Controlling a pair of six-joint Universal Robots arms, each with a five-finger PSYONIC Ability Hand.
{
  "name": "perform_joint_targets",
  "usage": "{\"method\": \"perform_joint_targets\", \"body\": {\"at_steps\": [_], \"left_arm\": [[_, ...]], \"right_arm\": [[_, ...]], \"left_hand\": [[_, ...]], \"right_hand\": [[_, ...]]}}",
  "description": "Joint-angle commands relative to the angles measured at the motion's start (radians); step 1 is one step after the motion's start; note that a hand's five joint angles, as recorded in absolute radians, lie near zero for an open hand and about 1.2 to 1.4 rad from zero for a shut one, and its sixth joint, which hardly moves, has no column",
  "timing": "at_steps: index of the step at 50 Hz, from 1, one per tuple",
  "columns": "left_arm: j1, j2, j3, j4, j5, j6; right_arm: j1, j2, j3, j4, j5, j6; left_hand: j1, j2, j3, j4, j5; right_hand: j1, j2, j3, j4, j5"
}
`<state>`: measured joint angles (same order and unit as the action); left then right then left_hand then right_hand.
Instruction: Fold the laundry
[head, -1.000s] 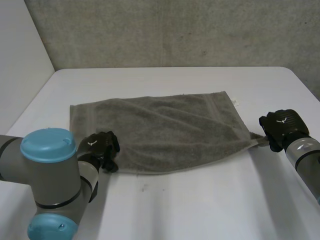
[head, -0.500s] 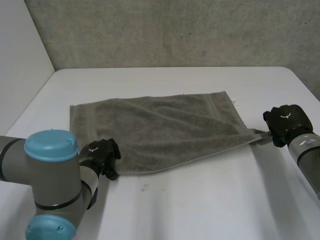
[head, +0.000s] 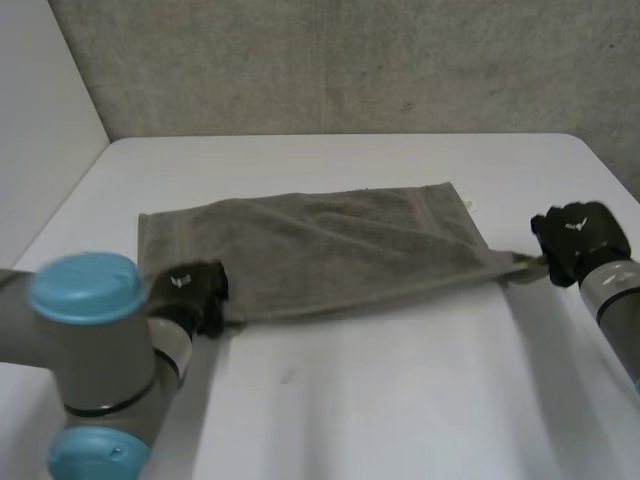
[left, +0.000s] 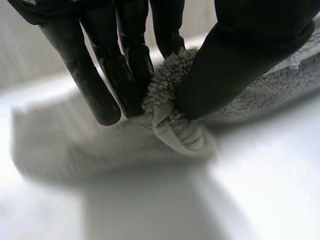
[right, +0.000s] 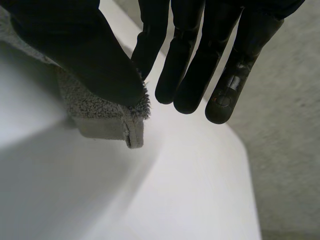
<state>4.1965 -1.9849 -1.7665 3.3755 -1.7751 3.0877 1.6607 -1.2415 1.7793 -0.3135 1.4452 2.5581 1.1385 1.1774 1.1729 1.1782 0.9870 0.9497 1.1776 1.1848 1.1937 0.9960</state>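
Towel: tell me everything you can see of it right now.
The towel is grey terry with hemmed edges and a woven band near each short end. It lies spread lengthwise on the white table, wrinkled, its near edge pulled taut. The left hand pinches its near edge, in from the left corner, between thumb and fingers; the right hand pinches its near-right corner likewise. A small pale tag sits at its far-right corner.

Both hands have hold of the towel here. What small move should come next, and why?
Probably lift both held spots together and carry them toward the far edge. The left hand pinches the near edge of the towel in from the left corner, and the right hand pinches its near-right corner, its near edge stretched between them, while the far half lies flat on the table.
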Motion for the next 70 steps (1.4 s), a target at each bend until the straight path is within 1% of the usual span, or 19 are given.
{"method": "perform_joint_targets", "body": {"at_steps": [1, 7, 11, 14, 16, 19, 28, 33, 36, 38, 39, 41, 42, 43, 46, 55, 62, 69, 70], "left_arm": [[0.005, 0.307, 0.065, -0.027, 0.019, 0.18], [0.043, 0.362, 0.211, -0.201, 0.057, 0.377], [0.094, 0.341, 0.265, -0.408, 0.114, 0.526], [0.106, 0.307, 0.271, -0.473, 0.135, 0.563], [0.131, 0.207, 0.28, -0.588, 0.167, 0.611], [0.151, 0.137, 0.283, -0.63, 0.172, 0.631], [0.165, -0.058, 0.403, -0.613, 0.172, 0.651], [0.166, -0.114, 0.607, -0.542, 0.169, 0.672], [0.165, -0.118, 0.762, -0.395, 0.169, 0.674], [0.163, -0.1, 0.875, -0.178, 0.164, 0.672], [0.163, -0.1, 0.875, -0.177, 0.164, 0.672], [0.155, -0.053, 0.897, 0.061, 0.163, 0.669], [0.155, -0.052, 0.897, 0.062, 0.163, 0.669], [0.155, -0.025, 0.877, 0.168, 0.161, 0.669], [0.154, 0.014, 0.802, 0.318, 0.163, 0.663], [0.168, 0.037, 0.529, 0.3, 0.171, 0.661], [0.183, -0.009, 0.23, 0.292, 0.235, 0.674], [0.183, -0.031, 0.119, 0.262, 0.237, 0.695], [0.183, -0.02, 0.116, 0.242, 0.235, 0.709]], "right_arm": [[-0.001, -0.2, -0.083, 0.088, 0.012, -0.038], [0.002, -0.282, -0.28, 0.383, -0.006, -0.142], [0.014, -0.27, -0.389, 0.613, -0.019, -0.235], [0.016, -0.213, -0.397, 0.709, -0.02, -0.309], [0.017, -0.167, -0.394, 0.735, -0.017, -0.341], [0.025, -0.086, -0.388, 0.758, 0.003, -0.383], [0.132, 0.086, -0.462, 0.725, 0.081, -0.395], [0.158, 0.152, -0.693, 0.514, 0.168, -0.375], [0.165, 0.151, -0.764, 0.416, 0.198, -0.352], [0.163, 0.122, -0.851, 0.138, 0.248, -0.291], [0.163, 0.122, -0.851, 0.137, 0.248, -0.291], [0.157, 0.042, -0.825, -0.136, 0.254, -0.262], [0.157, 0.042, -0.825, -0.138, 0.254, -0.262], [0.16, -0.004, -0.789, -0.226, 0.254, -0.263], [0.168, -0.055, -0.724, -0.247, 0.241, -0.271], [0.16, -0.058, -0.502, -0.139, 0.192, -0.262], [0.157, -0.03, -0.28, -0.029, 0.153, -0.263], [0.163, 0.02, -0.187, -0.016, 0.149, -0.251], [0.168, 0.028, -0.183, -0.013, 0.15, -0.236]], "left_hand": [[0.258, 0.219, 0.223, 0.218, 0.235], [0.258, 0.219, 0.223, 0.218, 0.235], [0.258, 0.219, 0.223, 0.218, 0.235], [0.258, 0.219, 0.223, 0.218, 0.235], [0.258, 0.219, 0.223, 0.218, 0.235], [0.258, 0.219, 0.223, 0.218, 0.235], [0.258, 0.219, 0.223, 0.218, 0.235], [0.258, 0.219, 0.223, 0.218, 0.235], [0.258, 0.219, 0.223, 0.218, 0.235], [0.258, 0.219, 0.223, 0.218, 0.235], [0.258, 0.219, 0.223, 0.218, 0.235], [0.258, 0.219, 0.223, 0.218, 0.235], [0.258, 0.219, 0.223, 0.218, 0.235], [0.258, 0.219, 0.223, 0.218, 0.235], [0.258, 0.219, 0.223, 0.218, 0.235], [0.258, 0.219, 0.223, 0.218, 0.235], [0.258, 0.219, 0.223, 0.218, 0.235], [0.258, 0.219, 0.223, 0.218, 0.235], [0.258, 0.219, 0.223, 0.218, 0.235]], "right_hand": [[0.447, 0.219, 0.211, 0.203, 0.226], [0.447, 0.219, 0.211, 0.203, 0.226], [0.447, 0.219, 0.211, 0.203, 0.226], [0.447, 0.219, 0.211, 0.203, 0.226], [0.447, 0.219, 0.211, 0.203, 0.226], [0.447, 0.219, 0.211, 0.203, 0.226], [0.447, 0.219, 0.211, 0.203, 0.226], [0.447, 0.219, 0.211, 0.203, 0.226], [0.447, 0.219, 0.211, 0.203, 0.226], [0.447, 0.219, 0.211, 0.203, 0.226], [0.447, 0.219, 0.211, 0.203, 0.226], [0.447, 0.219, 0.211, 0.203, 0.226], [0.447, 0.219, 0.211, 0.203, 0.226], [0.447, 0.219, 0.211, 0.203, 0.226], [0.447, 0.219, 0.211, 0.203, 0.226], [0.447, 0.219, 0.211, 0.203, 0.226], [0.447, 0.219, 0.211, 0.203, 0.226], [0.447, 0.219, 0.211, 0.203, 0.226], [0.23, 0.002, -0.005, -0.014, 0.009]]}}
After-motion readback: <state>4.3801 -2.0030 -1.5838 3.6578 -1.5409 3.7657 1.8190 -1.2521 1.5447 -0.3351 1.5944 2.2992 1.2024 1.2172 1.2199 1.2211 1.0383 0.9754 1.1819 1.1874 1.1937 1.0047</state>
